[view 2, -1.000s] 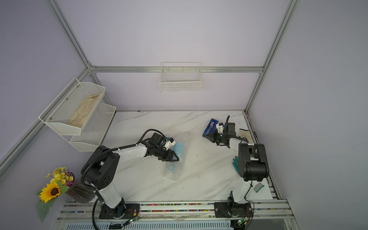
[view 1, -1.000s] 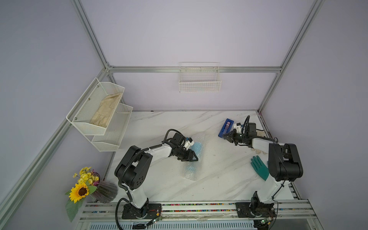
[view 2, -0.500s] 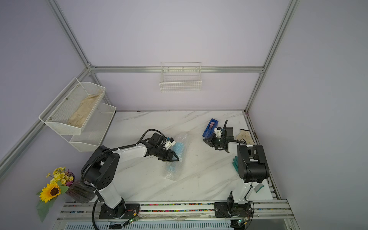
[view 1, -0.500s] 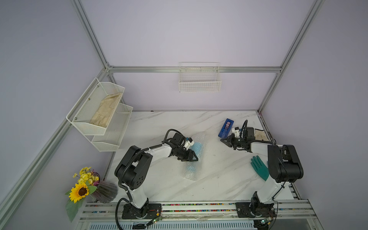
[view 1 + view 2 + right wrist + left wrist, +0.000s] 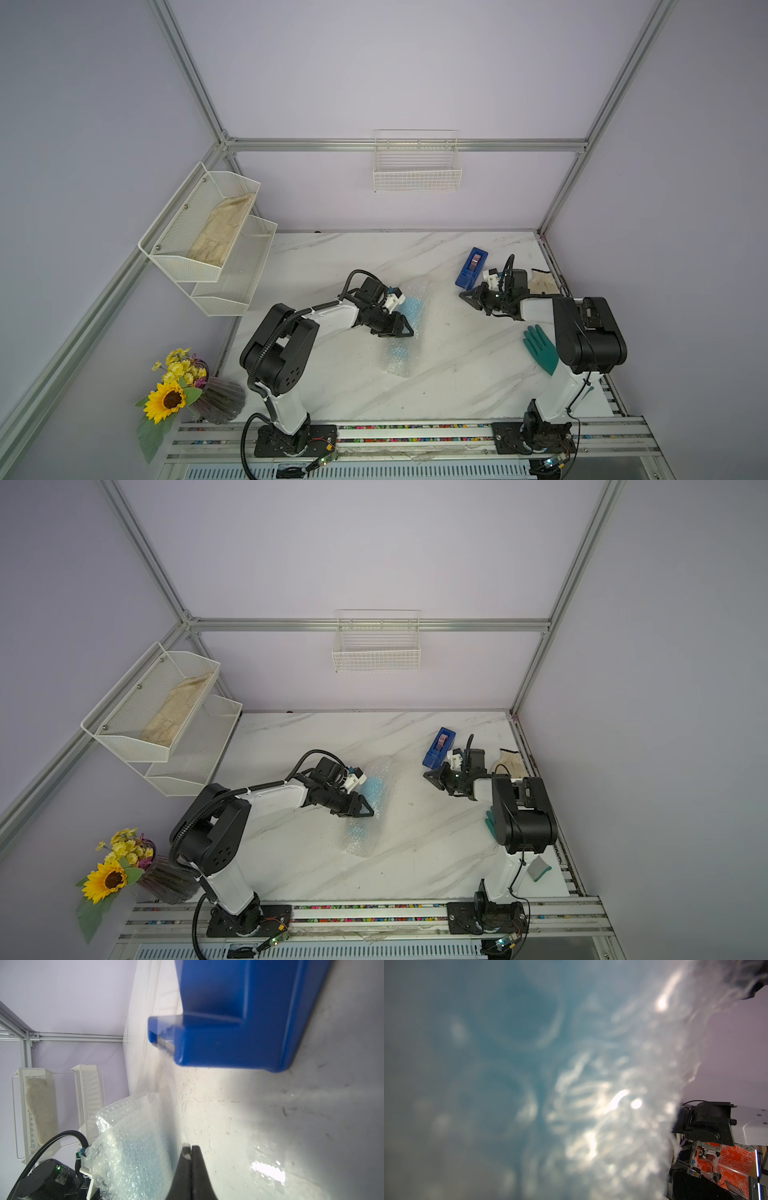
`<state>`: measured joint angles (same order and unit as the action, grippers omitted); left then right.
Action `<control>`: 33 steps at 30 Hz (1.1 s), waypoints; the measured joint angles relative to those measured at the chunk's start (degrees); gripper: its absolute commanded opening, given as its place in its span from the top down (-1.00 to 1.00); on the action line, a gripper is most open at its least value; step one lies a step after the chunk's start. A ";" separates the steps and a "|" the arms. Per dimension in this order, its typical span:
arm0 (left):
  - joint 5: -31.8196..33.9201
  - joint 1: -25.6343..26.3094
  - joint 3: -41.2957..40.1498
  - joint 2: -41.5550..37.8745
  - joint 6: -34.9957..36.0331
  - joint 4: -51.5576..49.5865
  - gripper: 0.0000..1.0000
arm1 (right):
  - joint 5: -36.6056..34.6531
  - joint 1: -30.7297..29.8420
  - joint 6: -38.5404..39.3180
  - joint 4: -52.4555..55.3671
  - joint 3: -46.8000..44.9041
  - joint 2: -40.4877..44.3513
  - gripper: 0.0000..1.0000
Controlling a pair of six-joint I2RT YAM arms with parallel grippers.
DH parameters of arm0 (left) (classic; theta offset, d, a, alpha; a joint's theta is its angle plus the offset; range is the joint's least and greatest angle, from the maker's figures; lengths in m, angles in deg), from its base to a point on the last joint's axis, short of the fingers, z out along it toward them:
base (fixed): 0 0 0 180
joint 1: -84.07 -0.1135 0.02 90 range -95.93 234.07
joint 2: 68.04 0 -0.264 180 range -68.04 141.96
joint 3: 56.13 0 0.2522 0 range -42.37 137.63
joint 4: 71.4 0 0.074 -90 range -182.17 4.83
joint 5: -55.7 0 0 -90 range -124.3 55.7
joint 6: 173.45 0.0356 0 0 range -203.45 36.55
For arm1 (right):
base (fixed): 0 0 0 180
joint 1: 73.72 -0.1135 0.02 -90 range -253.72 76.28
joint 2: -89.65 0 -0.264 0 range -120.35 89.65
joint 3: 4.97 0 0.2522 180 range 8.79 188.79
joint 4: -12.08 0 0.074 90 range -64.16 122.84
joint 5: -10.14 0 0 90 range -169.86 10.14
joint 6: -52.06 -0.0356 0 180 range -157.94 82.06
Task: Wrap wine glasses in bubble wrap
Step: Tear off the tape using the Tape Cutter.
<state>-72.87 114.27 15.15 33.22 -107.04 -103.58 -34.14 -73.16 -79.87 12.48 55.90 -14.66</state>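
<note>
The wine glass (image 5: 412,307) shows as a pale blue shape inside the rolled bubble wrap (image 5: 399,361), which lies on the marble table's middle. My left gripper (image 5: 402,330) is half open across the middle of this bundle. The left wrist view is filled by blurred bubble wrap (image 5: 612,1105) with blue behind it, hiding the jaws. My right gripper (image 5: 463,294) hovers low, right of the bundle and just in front of the tape dispenser. Its fingertips (image 5: 193,1150) are pressed together, with a small pale bit at the tip that I cannot identify.
A dark blue tape dispenser (image 5: 471,268) stands at the back right. A cream glove (image 5: 542,279) lies by the right edge and a teal glove (image 5: 540,347) beside the right arm. A wire rack (image 5: 208,241) hangs on the left wall, with a sunflower vase (image 5: 208,395) below.
My right gripper has drawn back a little from the tape dispenser, toward the table's front. The left arm and the bundle have not moved.
</note>
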 measured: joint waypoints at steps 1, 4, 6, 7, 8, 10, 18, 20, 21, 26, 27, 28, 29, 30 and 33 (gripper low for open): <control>0.00 0.00 0.00 0.07 0.00 0.00 -0.04 | -0.15 0.00 -0.09 -0.35 -0.11 -0.24 1.00; 0.00 0.09 0.00 0.13 -0.02 0.00 -0.04 | -1.05 0.02 -0.31 -0.85 -0.11 -1.09 1.00; 0.00 0.24 0.00 0.13 -0.02 0.02 -0.04 | -1.75 0.04 -0.42 -0.94 -0.15 -1.36 1.00; -0.02 0.31 0.00 0.13 -0.02 0.00 -0.04 | -2.01 0.04 -0.48 -1.01 -0.17 -1.46 1.00; -0.02 0.35 0.00 0.13 0.00 0.00 -0.04 | -2.25 0.04 -0.52 -1.07 -0.17 -1.57 1.00; -0.02 0.37 0.00 0.13 -0.02 0.02 -0.04 | -2.67 0.04 -0.87 -1.49 -0.17 -2.10 1.00; -0.02 0.63 0.00 0.13 -0.02 0.15 -0.05 | -5.03 1.05 -2.73 -2.03 -0.72 -2.54 1.00; -0.02 0.63 0.00 0.13 -0.02 0.17 -0.04 | -5.46 1.53 -2.99 -2.12 -0.90 -2.54 1.00; 0.00 0.63 0.00 0.13 -0.02 0.17 -0.04 | -5.66 1.66 -3.06 -2.16 -0.96 -2.54 1.00; -0.02 0.63 0.00 0.13 -0.02 0.17 -0.04 | -5.57 1.99 -3.72 -0.07 -2.51 -2.93 1.00; 0.00 0.63 0.00 0.13 -0.02 0.17 -0.04 | -5.38 2.01 -3.80 -0.04 -2.51 -2.93 1.00; 0.00 0.66 0.00 0.13 -0.02 0.17 -0.04 | -5.27 2.05 -3.89 -0.04 -2.51 -2.93 1.00; -0.02 0.66 0.00 0.13 -0.02 0.17 -0.05 | -5.20 2.08 -3.89 -0.04 -2.51 -2.93 1.00; 0.00 0.66 0.00 0.13 -0.02 0.20 -0.04 | -5.16 2.12 -3.91 -0.04 -2.54 -2.93 1.00; -0.02 0.68 0.00 0.13 -0.02 0.20 -0.04 | -4.42 2.29 -3.76 0.07 -2.51 -2.93 1.00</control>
<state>-72.89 114.94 15.15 33.35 -107.07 -103.38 -38.56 -70.87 -83.63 12.54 53.39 -17.59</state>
